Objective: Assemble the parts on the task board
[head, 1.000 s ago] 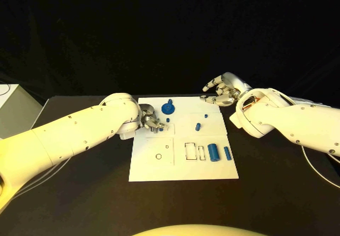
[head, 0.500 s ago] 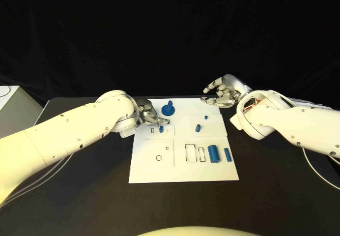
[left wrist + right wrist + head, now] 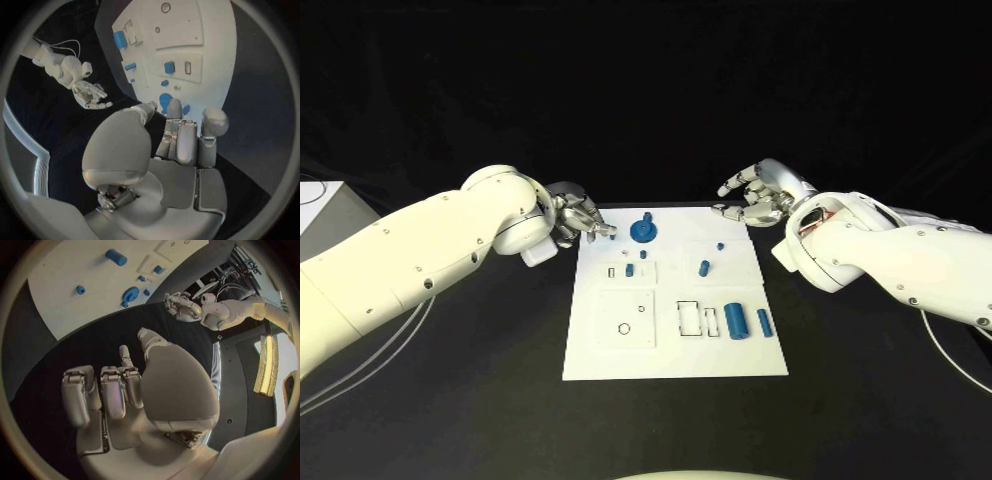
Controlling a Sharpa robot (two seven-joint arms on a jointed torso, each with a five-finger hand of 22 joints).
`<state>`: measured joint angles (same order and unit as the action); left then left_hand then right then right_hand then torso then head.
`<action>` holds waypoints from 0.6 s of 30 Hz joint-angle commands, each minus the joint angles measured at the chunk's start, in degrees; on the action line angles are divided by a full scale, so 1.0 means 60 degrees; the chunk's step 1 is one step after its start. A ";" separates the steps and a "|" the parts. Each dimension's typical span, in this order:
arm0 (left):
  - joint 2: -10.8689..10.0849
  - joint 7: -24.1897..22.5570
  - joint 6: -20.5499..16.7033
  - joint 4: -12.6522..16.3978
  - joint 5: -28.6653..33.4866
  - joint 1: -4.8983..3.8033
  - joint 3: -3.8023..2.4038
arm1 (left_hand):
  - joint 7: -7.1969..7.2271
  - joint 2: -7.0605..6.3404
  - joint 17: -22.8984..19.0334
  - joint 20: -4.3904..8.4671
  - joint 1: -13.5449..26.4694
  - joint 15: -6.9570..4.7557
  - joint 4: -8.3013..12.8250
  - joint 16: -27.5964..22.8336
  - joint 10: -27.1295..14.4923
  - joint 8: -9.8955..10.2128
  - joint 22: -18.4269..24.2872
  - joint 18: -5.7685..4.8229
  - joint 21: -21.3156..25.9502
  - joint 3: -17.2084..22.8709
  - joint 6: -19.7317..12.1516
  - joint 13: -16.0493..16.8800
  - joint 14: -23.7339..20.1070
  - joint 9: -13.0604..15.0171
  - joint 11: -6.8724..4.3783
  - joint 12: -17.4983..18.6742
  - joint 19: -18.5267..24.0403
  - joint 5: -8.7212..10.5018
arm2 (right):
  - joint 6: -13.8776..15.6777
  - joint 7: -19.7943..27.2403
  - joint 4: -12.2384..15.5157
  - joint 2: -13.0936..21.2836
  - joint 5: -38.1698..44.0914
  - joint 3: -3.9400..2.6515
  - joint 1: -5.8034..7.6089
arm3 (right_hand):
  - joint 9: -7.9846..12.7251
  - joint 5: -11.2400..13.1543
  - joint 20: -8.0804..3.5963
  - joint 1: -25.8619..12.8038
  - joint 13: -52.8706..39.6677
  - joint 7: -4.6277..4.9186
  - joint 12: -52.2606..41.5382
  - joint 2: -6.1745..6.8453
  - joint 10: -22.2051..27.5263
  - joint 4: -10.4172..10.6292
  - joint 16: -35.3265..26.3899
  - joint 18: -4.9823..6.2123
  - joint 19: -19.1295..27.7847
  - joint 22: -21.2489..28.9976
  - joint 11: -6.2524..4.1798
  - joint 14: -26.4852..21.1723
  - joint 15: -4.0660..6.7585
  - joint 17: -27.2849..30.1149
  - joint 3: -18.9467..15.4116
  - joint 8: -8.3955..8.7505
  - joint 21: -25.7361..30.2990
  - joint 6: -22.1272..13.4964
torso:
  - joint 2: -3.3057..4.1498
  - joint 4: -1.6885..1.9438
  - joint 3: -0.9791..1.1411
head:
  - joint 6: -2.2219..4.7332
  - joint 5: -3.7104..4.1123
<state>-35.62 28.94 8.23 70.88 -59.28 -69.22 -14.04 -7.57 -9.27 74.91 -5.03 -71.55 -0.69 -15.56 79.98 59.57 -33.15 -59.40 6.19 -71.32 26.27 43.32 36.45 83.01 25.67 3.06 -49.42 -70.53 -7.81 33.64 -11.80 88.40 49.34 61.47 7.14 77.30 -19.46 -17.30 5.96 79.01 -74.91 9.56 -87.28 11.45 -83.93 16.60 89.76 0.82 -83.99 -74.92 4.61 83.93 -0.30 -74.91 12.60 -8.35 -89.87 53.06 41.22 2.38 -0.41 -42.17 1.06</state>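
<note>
The white task board (image 3: 678, 350) lies in the middle of the black table. At its far end stands a round blue part (image 3: 642, 230) (image 3: 165, 100) (image 3: 130, 293). A small blue piece (image 3: 630, 269) (image 3: 169, 67) stands beside a slot, and two more small pieces (image 3: 704, 266) lie to its right. Two blue cylinders (image 3: 736, 321) (image 3: 115, 257) lie near the right edge. My left hand (image 3: 574, 215) (image 3: 178, 137) hovers off the board's far left corner, fingers loosely bent, holding nothing. My right hand (image 3: 759, 195) (image 3: 115, 395) hangs off the far right corner, fingers apart and empty.
Outlined slots and an oval hole (image 3: 623, 327) mark the board's near half. A white box (image 3: 322, 215) stands at the table's left edge. Black table (image 3: 473, 400) surrounds the board on all sides.
My left hand has drawn back from the board toward its far left corner, leaving the small blue piece standing by the slot. The right hand has barely moved.
</note>
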 commanded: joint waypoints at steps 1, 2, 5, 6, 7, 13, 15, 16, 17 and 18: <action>0.0055 -0.0245 -0.0211 -0.0238 0.0246 -0.0037 -0.0043 | -0.0040 -0.0082 0.0321 -0.0034 -0.0129 0.0032 0.0025 0.0137 0.0012 0.0155 -0.0252 0.0044 -0.0132 0.0097 -0.0056 -0.0069 0.0096 -0.0111 0.0026 0.0019 -0.0228 -0.0027 | 0.0121 0.0237 0.0019 0.0023 -0.0078 -0.0004 -0.0004 | -0.0013 -0.0048 0.0062 -0.0096 -0.2016 -0.0026 0.0053 0.0021 -0.0484 -0.0012 0.0015 -0.0137 -0.1001 -0.2513 0.0010 0.0993 -0.0024 -0.2440 -0.0049 -0.0062 -0.0021 -0.0004 | 0.0031 -0.0019 -0.0004 | 0.0082 -0.0041; 0.0081 -0.0252 -0.0270 -0.0325 0.0191 -0.0054 -0.0052 | -0.0049 -0.0106 0.0450 -0.0036 -0.0156 0.0035 0.0026 0.0244 0.0057 0.0192 -0.0453 0.0001 -0.0265 0.0125 -0.0035 -0.0092 0.0179 -0.0142 0.0029 -0.0002 -0.0375 -0.0024 | 0.0129 0.0247 0.0021 0.0029 -0.0092 -0.0004 -0.0004 | -0.0013 -0.0048 0.0062 -0.0096 -0.2016 -0.0026 0.0053 0.0021 -0.0484 -0.0012 0.0015 -0.0137 -0.1001 -0.2513 0.0010 0.0993 -0.0024 -0.2440 -0.0049 -0.0062 -0.0021 -0.0004 | 0.0033 -0.0023 -0.0005 | 0.0103 -0.0049; 0.0219 -0.0259 -0.0436 -0.0648 -0.0066 -0.0139 -0.0068 | -0.0107 -0.0135 0.0717 -0.0046 -0.0063 0.0063 -0.0083 0.0473 0.0228 0.0196 -0.0881 -0.0090 -0.0560 0.0118 0.0139 -0.0143 0.0359 -0.0180 0.0069 -0.0099 -0.0692 -0.0006 | 0.0150 0.0266 0.0032 0.0052 -0.0119 -0.0005 -0.0001 | -0.0013 -0.0048 0.0062 -0.0096 -0.2016 -0.0026 0.0053 0.0021 -0.0484 -0.0012 0.0015 -0.0137 -0.1001 -0.2513 0.0010 0.0993 -0.0024 -0.2440 -0.0049 -0.0062 -0.0021 -0.0004 | 0.0048 -0.0021 -0.0007 | 0.0148 -0.0060; 0.0262 -0.0258 -0.0463 -0.0743 -0.0133 -0.0161 -0.0070 | -0.0108 -0.0131 0.0788 -0.0051 0.0018 0.0067 -0.0136 0.0536 0.0287 0.0155 -0.0978 -0.0109 -0.0631 0.0093 0.0229 -0.0158 0.0407 -0.0174 0.0072 -0.0144 -0.0767 -0.0001 | 0.0154 0.0270 0.0035 0.0056 -0.0123 -0.0005 0.0000 | -0.0013 -0.0048 0.0062 -0.0096 -0.2016 -0.0026 0.0053 0.0021 -0.0484 -0.0012 0.0015 -0.0137 -0.1001 -0.2513 0.0010 0.0993 -0.0024 -0.2440 -0.0049 -0.0062 -0.0021 -0.0004 | 0.0060 -0.0019 -0.0011 | 0.0169 -0.0067; 0.0307 -0.0255 -0.0485 -0.0839 -0.0188 -0.0181 -0.0072 | -0.0104 -0.0129 0.0824 -0.0053 0.0110 0.0067 -0.0168 0.0568 0.0316 0.0139 -0.1032 -0.0119 -0.0671 0.0063 0.0259 -0.0170 0.0432 -0.0175 0.0073 -0.0171 -0.0807 0.0005 | 0.0158 0.0273 0.0039 0.0060 -0.0126 -0.0005 0.0001 | -0.0013 -0.0055 0.0062 -0.0087 -0.2012 -0.0027 0.0056 0.0014 -0.0481 -0.0017 0.0013 -0.0137 -0.1001 -0.2513 0.0009 0.0992 -0.0024 -0.2435 -0.0041 -0.0062 -0.0021 -0.0007 | 0.0071 -0.0020 -0.0013 | 0.0186 -0.0071; 0.0724 -0.0210 -0.0373 -0.1552 -0.0457 -0.0289 -0.0071 | -0.0014 -0.0097 0.1251 -0.0007 0.0963 0.0013 -0.0199 0.0898 0.0522 -0.0047 -0.1657 -0.0244 -0.1099 -0.0418 0.0366 -0.0201 0.0663 -0.0132 0.0007 -0.0441 -0.1205 0.0020 | 0.0178 0.0287 0.0070 0.0083 -0.0137 -0.0008 0.0012 | -0.0013 -0.0061 0.0061 -0.0080 -0.2011 -0.0027 0.0058 0.0009 -0.0479 -0.0020 0.0015 -0.0137 -0.1001 -0.2513 0.0009 0.0993 -0.0023 -0.2438 -0.0035 -0.0061 -0.0021 -0.0009 | 0.0127 -0.0015 -0.0026 | 0.0268 -0.0102; 0.0879 -0.0189 -0.0254 -0.1783 -0.0572 -0.0311 -0.0046 | -0.0002 -0.0102 0.1267 0.0001 0.1157 0.0006 -0.0204 0.0914 0.0518 -0.0078 -0.1682 -0.0248 -0.1119 -0.0575 0.0351 -0.0212 0.0671 -0.0124 -0.0001 -0.0474 -0.1213 0.0027 | 0.0183 0.0289 0.0082 0.0086 -0.0134 -0.0010 0.0016 | -0.0013 -0.0066 0.0061 -0.0078 -0.2013 -0.0027 0.0056 0.0007 -0.0481 -0.0021 0.0014 -0.0137 -0.1001 -0.2513 0.0009 0.0992 -0.0023 -0.2436 -0.0033 -0.0061 -0.0021 -0.0010 | 0.0157 -0.0028 -0.0030 | 0.0298 -0.0117; 0.0961 -0.0178 -0.0196 -0.1906 -0.0631 -0.0321 -0.0016 | 0.0004 -0.0108 0.1277 0.0006 0.1245 0.0003 -0.0203 0.0923 0.0510 -0.0093 -0.1697 -0.0250 -0.1130 -0.0667 0.0335 -0.0219 0.0674 -0.0120 -0.0004 -0.0489 -0.1218 0.0028 | 0.0187 0.0291 0.0088 0.0086 -0.0130 -0.0011 0.0019 | -0.0013 -0.0073 0.0061 -0.0074 -0.2016 -0.0027 0.0053 0.0005 -0.0484 -0.0023 0.0013 -0.0137 -0.1001 -0.2513 0.0009 0.0992 -0.0023 -0.2434 -0.0030 -0.0060 -0.0021 -0.0011 | 0.0163 -0.0031 -0.0031 | 0.0306 -0.0119; 0.1026 -0.0169 -0.0157 -0.2000 -0.0673 -0.0328 0.0011 | 0.0005 -0.0110 0.1281 0.0007 0.1274 0.0001 -0.0204 0.0926 0.0508 -0.0098 -0.1706 -0.0252 -0.1135 -0.0701 0.0328 -0.0222 0.0676 -0.0119 -0.0005 -0.0495 -0.1221 0.0029 | 0.0190 0.0292 0.0093 0.0086 -0.0128 -0.0012 0.0020 | -0.0013 -0.0073 0.0061 -0.0074 -0.2016 -0.0027 0.0053 0.0005 -0.0484 -0.0023 0.0013 -0.0137 -0.1001 -0.2513 0.0009 0.0992 -0.0023 -0.2434 -0.0030 -0.0060 -0.0021 -0.0011 | 0.0177 -0.0038 -0.0034 | 0.0317 -0.0122; 0.1107 -0.0159 -0.0118 -0.2112 -0.0716 -0.0334 0.0043 | 0.0011 -0.0122 0.1299 0.0010 0.1380 -0.0001 -0.0206 0.0940 0.0502 -0.0116 -0.1724 -0.0255 -0.1148 -0.0823 0.0310 -0.0230 0.0683 -0.0114 -0.0008 -0.0513 -0.1225 0.0036 | 0.0193 0.0293 0.0098 0.0086 -0.0125 -0.0014 0.0023 | -0.0013 -0.0075 0.0061 -0.0074 -0.2016 -0.0027 0.0053 0.0004 -0.0484 -0.0023 0.0013 -0.0137 -0.1001 -0.2513 0.0009 0.0992 -0.0023 -0.2434 -0.0029 -0.0060 -0.0021 -0.0011 | 0.0188 -0.0047 -0.0034 | 0.0320 -0.0123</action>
<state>-29.36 28.34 6.45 58.71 -61.48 -71.10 -13.81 -7.80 -9.96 74.91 -4.85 -63.65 -0.40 -16.80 85.43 62.28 -33.63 -69.66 5.23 -77.95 21.65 45.39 35.16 83.74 24.93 3.08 -52.24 -77.52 -7.80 34.49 -10.94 88.84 49.81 60.62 7.09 77.39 -19.45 -17.53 5.96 79.01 -74.95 9.56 -87.28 11.45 -83.93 16.60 89.76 0.82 -83.99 -74.94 4.61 83.93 -0.30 -74.91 12.60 -8.35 -89.87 53.06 42.07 2.21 -0.54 -40.36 0.36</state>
